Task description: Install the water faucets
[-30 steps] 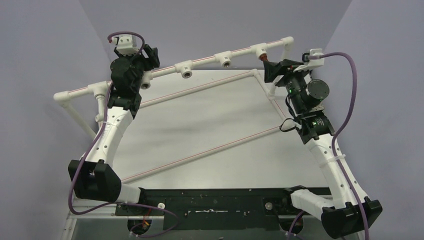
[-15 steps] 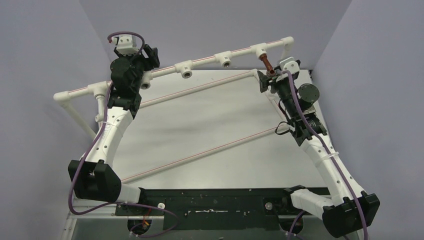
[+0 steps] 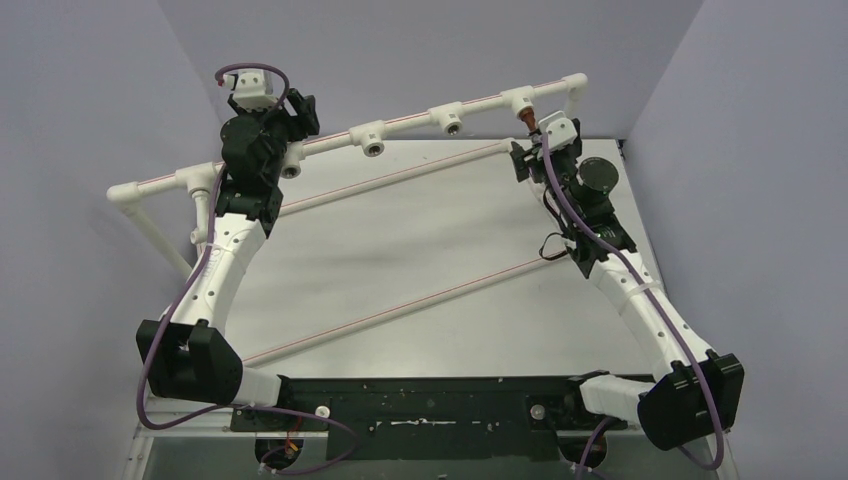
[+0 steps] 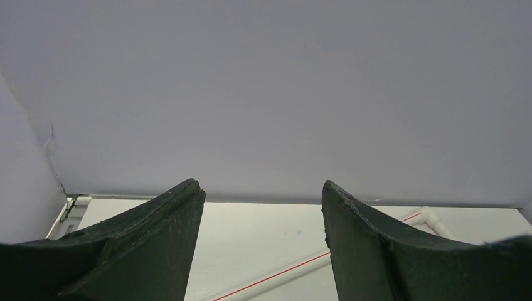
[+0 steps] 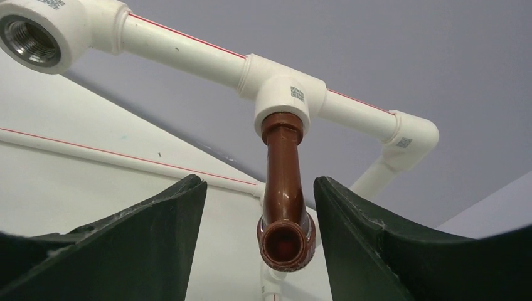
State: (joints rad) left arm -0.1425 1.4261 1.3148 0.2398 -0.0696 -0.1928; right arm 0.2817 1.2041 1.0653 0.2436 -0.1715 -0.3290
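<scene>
The dark reddish-brown faucet [image 5: 283, 182] hangs from a white tee socket [image 5: 290, 100] at the right end of the pipe rail, its open round end facing the camera. My right gripper [image 5: 258, 180] is open, with a finger on each side of the faucet's lower end and not touching it. In the top view only the faucet's top [image 3: 527, 117] shows above the right gripper [image 3: 530, 140]. My left gripper [image 4: 263, 188] is open and empty, facing the back wall. In the top view it [image 3: 303, 112] sits at the left part of the rail. The white faucet is not in view.
The white pipe frame [image 3: 410, 128] runs along the back with three empty tee sockets [image 3: 372, 138] [image 3: 451, 120]. Red-striped pipes [image 3: 400, 305] cross the white table. Purple-grey walls close in at the back and both sides. A black base bar [image 3: 430, 405] lies at the near edge.
The right arm swung left and its wrist turned, bringing the gripper from the faucet's right side to straddle the faucet. The left arm has not moved.
</scene>
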